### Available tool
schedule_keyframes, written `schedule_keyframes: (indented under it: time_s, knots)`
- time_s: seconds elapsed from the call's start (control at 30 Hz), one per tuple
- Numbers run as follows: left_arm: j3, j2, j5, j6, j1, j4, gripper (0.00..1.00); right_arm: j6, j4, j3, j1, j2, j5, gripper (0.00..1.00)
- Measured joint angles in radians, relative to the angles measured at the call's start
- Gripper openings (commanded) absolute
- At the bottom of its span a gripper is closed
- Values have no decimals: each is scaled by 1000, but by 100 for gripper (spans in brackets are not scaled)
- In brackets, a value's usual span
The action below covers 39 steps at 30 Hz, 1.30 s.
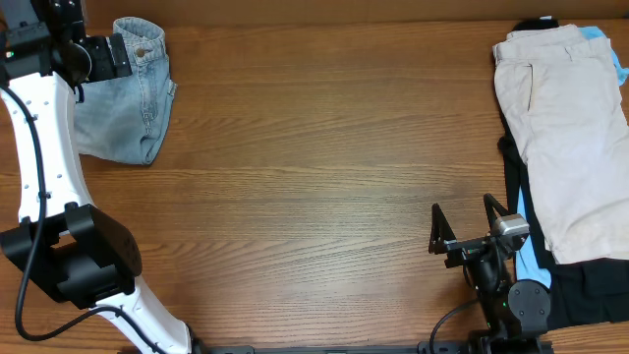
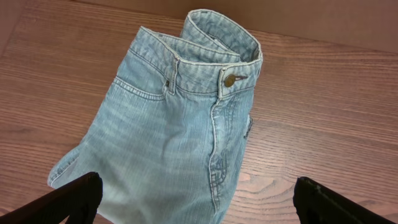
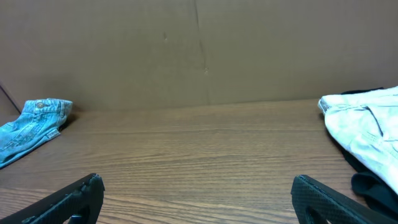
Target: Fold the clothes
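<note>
Faded denim shorts (image 2: 174, 143), brass waistband button (image 2: 230, 79)

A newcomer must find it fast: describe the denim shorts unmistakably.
Start at the wooden table and go to its far left corner. There the folded denim shorts lie alone. They are faded light blue with a brass waist button, unlike the beige shorts piled at the right edge.

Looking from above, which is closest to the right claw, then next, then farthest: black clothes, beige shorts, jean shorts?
1. Black garment, just right of the right gripper.
2. Beige shorts, atop it, farther right.
3. Denim shorts, far left corner.
</note>
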Motion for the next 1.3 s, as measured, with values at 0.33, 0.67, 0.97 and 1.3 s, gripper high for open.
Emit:
schedule_keyframes:
  time_s: [0.33, 0.67, 0.97, 1.3]
  knots:
    - [-132, -245, -13, 0, -136, -22, 100, 0, 0, 0, 0, 0, 0, 100]
    - [-635, -966, 46, -3, -290, 94, 100, 0, -2, 0, 0, 0, 0, 100]
    - [-1571, -1601, 148, -17, -294, 868, 100, 0, -1, 0, 0, -1, 0, 100]
    - [-1898, -1855, 127, -23, -308, 943, 100, 0, -1, 0, 0, -1, 0, 100]
